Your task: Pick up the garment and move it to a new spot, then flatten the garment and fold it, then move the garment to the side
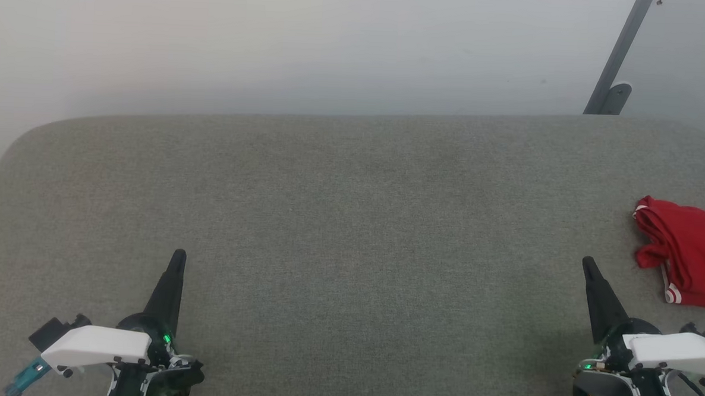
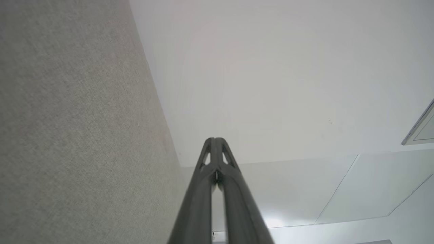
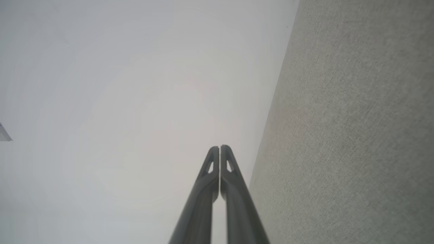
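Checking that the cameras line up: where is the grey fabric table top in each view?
Head view: the table top spans the lower two thirds.
Left wrist view: the table top runs down the left side.
Right wrist view: the table top runs down the right side.
Shared landmark: the pale wall bordering it.
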